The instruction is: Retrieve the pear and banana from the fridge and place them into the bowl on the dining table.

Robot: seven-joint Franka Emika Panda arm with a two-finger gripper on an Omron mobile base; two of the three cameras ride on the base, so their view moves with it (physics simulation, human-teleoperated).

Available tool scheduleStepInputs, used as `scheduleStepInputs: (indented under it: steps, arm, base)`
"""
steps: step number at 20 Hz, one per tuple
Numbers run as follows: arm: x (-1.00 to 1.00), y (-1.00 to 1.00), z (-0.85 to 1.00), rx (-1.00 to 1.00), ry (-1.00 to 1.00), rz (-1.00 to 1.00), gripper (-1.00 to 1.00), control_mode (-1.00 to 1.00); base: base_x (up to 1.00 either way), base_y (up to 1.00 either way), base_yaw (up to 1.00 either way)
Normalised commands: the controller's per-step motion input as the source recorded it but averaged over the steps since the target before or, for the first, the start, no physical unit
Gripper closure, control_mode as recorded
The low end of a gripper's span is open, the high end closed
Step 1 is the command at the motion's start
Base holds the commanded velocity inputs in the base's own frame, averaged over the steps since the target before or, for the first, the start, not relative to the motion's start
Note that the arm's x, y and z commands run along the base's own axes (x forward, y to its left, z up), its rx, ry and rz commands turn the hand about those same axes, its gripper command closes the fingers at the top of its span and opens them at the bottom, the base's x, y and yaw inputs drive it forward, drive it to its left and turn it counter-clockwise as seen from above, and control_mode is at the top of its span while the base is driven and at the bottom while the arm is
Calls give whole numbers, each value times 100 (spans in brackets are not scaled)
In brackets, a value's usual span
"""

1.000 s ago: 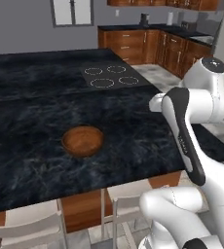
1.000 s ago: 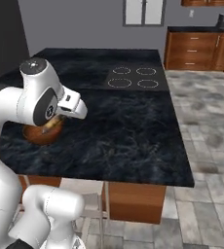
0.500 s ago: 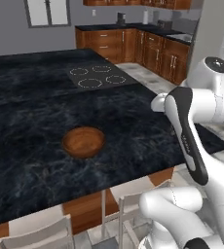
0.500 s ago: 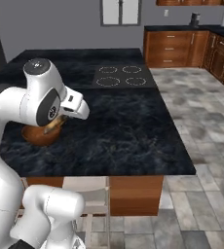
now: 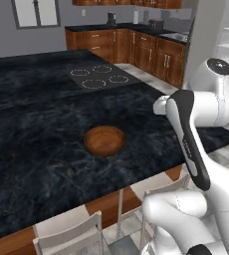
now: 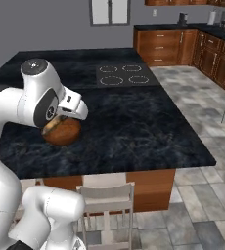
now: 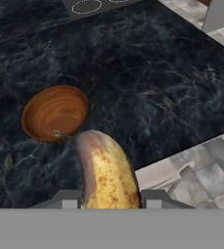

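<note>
Hand view, nearest: banana sticks up from betw. the claw tips, yellow w/ brown speckles, greyish-dark far end. Claw is clamped on the banana, tips pressed to both sides. Banana's far end overlaps the bowl's near rim in this view; whether it touches can't be told.

Bowl just beyond: round, reddish-brown wood, inside shows bare wood grain, no fruit in it. It sits on the dining table, black marble w/ white veins, not far from the table's near edge.

Arm: in left base view it rises from lower right, elbow bent, forearm w/ dark strip slanting up, wrist end pointing left twd the bowl, off to the bowl's right. In right base view the arm stands in front of the bowl & covers its upper part; hand reaches over it.

Left base view gives the bowl's whole open interior, bare. White chair tucked at the near table edge. Farther on the table: four cooktop rings. Beyond: brown wood cupboards along the far wall.
</note>
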Motion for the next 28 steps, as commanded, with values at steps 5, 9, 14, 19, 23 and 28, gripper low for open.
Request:
scheduleStepInputs:
  steps: [5,9,14,19,23,28]
  arm:
    - [0,0,0,0,0,0,100,100]
    - [0,0,0,0,0,0,100,100]
    - [5,11,0,0,-1,-2,100,-100]
    - [34,60,-4,0,-3,-5,100,-100]
    - [42,65,-11,0,-2,-2,100,-100]
    - [38,64,-17,0,0,-1,100,-100]
  base:
    - [7,66,-15]
    - [21,26,-14]
    - [18,31,-10]
    - [0,0,0]
    - [0,0,0]
    - [0,0,0]
